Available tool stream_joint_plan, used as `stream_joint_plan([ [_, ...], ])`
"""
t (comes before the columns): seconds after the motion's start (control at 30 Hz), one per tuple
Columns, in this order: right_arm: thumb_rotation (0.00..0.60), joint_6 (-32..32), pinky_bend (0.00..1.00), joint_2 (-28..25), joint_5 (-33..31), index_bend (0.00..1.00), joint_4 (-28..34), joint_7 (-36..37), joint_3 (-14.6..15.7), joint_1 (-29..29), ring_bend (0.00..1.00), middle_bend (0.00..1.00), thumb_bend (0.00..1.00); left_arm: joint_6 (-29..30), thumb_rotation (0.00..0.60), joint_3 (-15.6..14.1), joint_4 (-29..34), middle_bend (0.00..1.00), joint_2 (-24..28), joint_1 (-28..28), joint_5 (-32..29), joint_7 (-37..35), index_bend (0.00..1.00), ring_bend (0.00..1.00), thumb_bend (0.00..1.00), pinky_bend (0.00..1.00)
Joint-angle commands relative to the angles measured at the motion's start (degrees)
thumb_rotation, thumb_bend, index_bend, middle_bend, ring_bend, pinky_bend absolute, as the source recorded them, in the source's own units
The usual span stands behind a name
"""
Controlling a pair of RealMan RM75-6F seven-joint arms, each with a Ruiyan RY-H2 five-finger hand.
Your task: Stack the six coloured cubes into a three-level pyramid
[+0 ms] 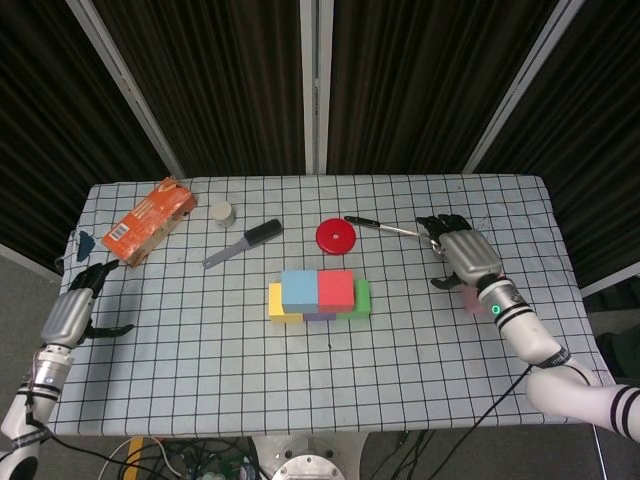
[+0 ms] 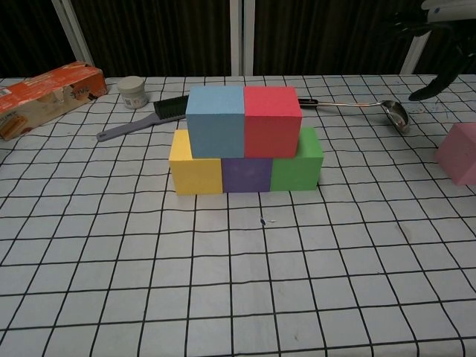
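Five cubes stand stacked mid-table: yellow [image 2: 195,171], purple [image 2: 247,175] and green [image 2: 299,165] in the bottom row, with blue [image 2: 216,119] and red [image 2: 272,119] on top of them. The pink cube [image 2: 461,152] sits alone on the table to the right. In the head view my right hand [image 1: 465,257] hovers over the pink cube [image 1: 469,299], hiding most of it. Its fingers are spread and hold nothing. The chest view catches only the right hand's dark fingers [image 2: 413,20] at the top right corner. My left hand [image 1: 75,312] rests empty over the table's left edge, fingers apart.
An orange carton [image 1: 148,220] and a small white jar [image 1: 221,211] lie at the back left. A grey-handled brush [image 1: 243,243] lies behind the stack. A red disc [image 1: 336,236] and a metal ladle [image 2: 364,107] sit behind the stack on the right.
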State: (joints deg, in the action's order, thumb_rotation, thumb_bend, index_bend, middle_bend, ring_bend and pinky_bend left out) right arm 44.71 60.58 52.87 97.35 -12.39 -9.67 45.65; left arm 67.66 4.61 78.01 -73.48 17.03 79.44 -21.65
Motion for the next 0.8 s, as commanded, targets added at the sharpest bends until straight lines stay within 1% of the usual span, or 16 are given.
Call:
stream_joint_plan([
  [0.03,0.600,2.6,0.00,-4.9,-2.4,0.00,4.4,-3.5,2.2,-1.8,0.00,0.09,0.10,0.1,0.600,0.1,0.1,0.09,0.1,-0.1,-0.2,-0.1,0.05,0.00,0.06,0.07],
  [0.17,0.600,2.4,0.00,-7.2,-0.9,0.00,5.3,-3.4,4.3,-3.7,0.00,0.08,0.10,0.7,0.600,0.3,0.7,0.09,0.4,-0.2,-0.1,0.1,0.05,0.00,0.06,0.07],
  [0.27,0.600,3.0,0.00,-7.2,0.6,0.00,4.4,-3.4,5.7,-5.1,0.00,0.08,0.10,0.9,0.600,0.3,1.2,0.09,0.5,-0.3,-0.1,0.7,0.05,0.00,0.06,0.07],
  [0.57,0.600,3.5,0.00,-2.2,5.6,0.00,-2.6,-1.9,8.1,-8.0,0.00,0.05,0.10,1.0,0.600,0.2,3.0,0.09,0.1,0.0,0.0,3.5,0.05,0.00,0.06,0.07],
  [0.67,0.600,3.4,0.00,-0.5,6.5,0.00,-5.2,-2.9,9.0,-8.5,0.00,0.05,0.10,0.8,0.600,0.1,3.3,0.09,-0.1,0.1,-0.1,4.0,0.05,0.00,0.06,0.07],
  [0.8,0.600,3.7,0.00,2.1,6.5,0.00,-8.5,-6.2,10.2,-8.9,0.00,0.05,0.10,0.7,0.600,0.2,3.3,0.09,-0.5,0.1,-0.3,4.2,0.05,0.00,0.06,0.07],
])
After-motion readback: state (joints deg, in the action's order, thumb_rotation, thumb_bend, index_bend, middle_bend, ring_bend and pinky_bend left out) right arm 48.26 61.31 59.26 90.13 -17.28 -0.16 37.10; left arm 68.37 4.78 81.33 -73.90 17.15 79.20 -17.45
